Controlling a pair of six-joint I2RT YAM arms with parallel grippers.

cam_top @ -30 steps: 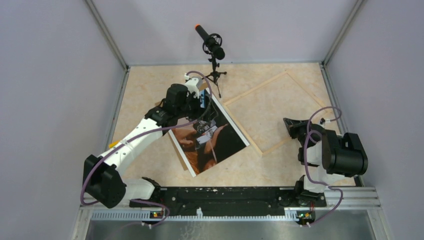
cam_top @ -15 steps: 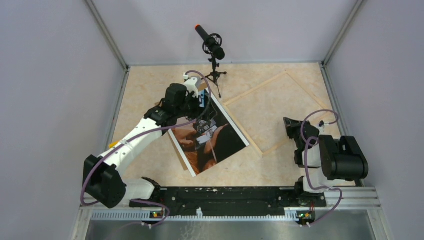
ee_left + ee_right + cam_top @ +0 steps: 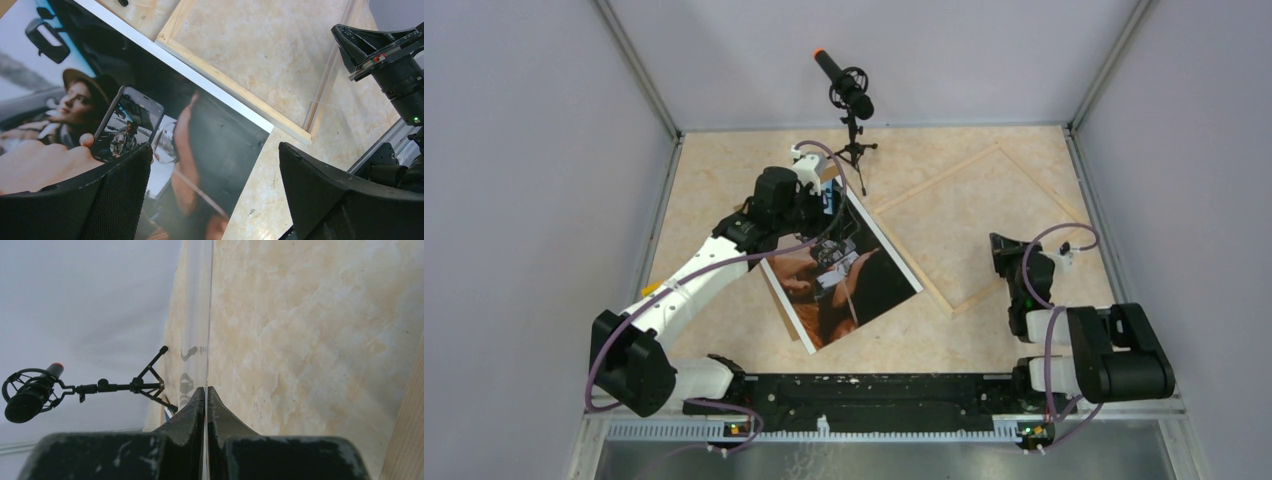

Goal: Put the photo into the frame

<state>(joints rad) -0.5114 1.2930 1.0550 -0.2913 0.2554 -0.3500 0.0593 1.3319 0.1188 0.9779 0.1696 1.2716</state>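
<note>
Since it's top view first: the photo point(image 3: 844, 275) lies face-up against the frame's point(image 3: 934, 178) left rail, not inside.

Left wrist: left gripper point(image 3: 215, 150) spread wide above it, holding nothing.

Right wrist: right gripper point(image 3: 205, 405) pressed together.

Risk imo: the glossy print skids or creases on that rail when grabbed.

The left arm point(image 3: 686, 285) stretches from the lower left up to the centre of the top view. The left gripper point(image 3: 829, 215) points aslant, jaws spread wide. The right arm point(image 3: 1114, 350) sits folded at the lower right. The right gripper point(image 3: 205, 390) has its fingers pressed together.
</note>
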